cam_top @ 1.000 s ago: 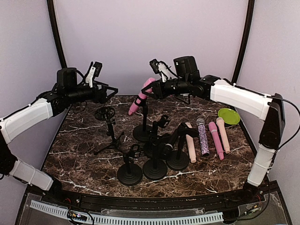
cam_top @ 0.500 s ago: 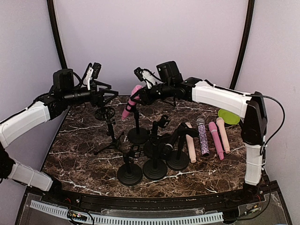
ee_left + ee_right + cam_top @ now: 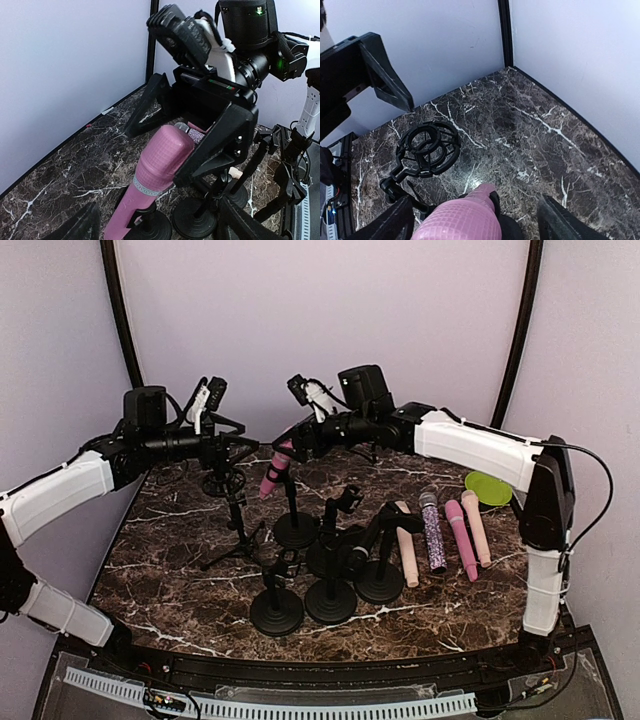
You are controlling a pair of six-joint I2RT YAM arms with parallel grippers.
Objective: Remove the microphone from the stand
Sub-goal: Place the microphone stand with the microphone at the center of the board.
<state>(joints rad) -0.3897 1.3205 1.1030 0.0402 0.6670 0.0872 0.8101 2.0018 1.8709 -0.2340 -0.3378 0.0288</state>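
Booth: Shifted left, the pair of them. The right arm has swung across, and the pink microphone (image 3: 272, 475) and its stand (image 3: 296, 528) have slid that way along the tabletop (image 3: 170, 540). The right pincer was clamped a second ago and has now sprung wide.

Floor: So where's the trouble, left to right?

Booth: Starting left, the shock-mount tripod (image 3: 224, 483) stands just beside the microphone's tail, right under the left pincer (image 3: 238, 448). A low approach could clip it and tip it over. In the centre, the microphone sits in its clip (image 3: 289, 462), tilted, head up toward the back, with nothing gripping it. A pull across the clip rather than along it would, I reckon, drag the stand again or topple it into the black stands (image 3: 330, 590) in front. Above the tripod and microphone, the two pincers hang near each other, so a hasty close could knock fingers together.

Floor: And the poses?

Booth: The left arm reaches in level from the left, its pincer spread wide and empty, pointing at the microphone's head. The right arm stretches long across the back. The right pincer (image 3: 287, 447) has its jaws wide apart, straddling that head without touching it.
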